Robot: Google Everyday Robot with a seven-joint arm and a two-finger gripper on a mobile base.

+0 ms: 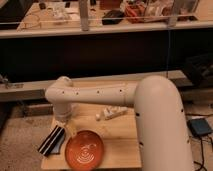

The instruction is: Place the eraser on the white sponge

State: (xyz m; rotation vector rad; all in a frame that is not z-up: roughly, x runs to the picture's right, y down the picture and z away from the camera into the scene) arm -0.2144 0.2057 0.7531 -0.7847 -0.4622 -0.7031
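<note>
Big white arm (155, 125) hogs the right side and reaches across the wooden surface (117, 145). The gripper (66, 125) points down at the left end, and I can't tell if it's spread or clamped. The eraser (51, 140) lies at the left edge just beside it. The orange plate (85, 150) is right next to that, and the white sponge (111, 113) sits well apart, further back under the forearm.

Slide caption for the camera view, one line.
Tool low over the table, near eraser and orange plate; white sponge lies apart, untouched.
</note>
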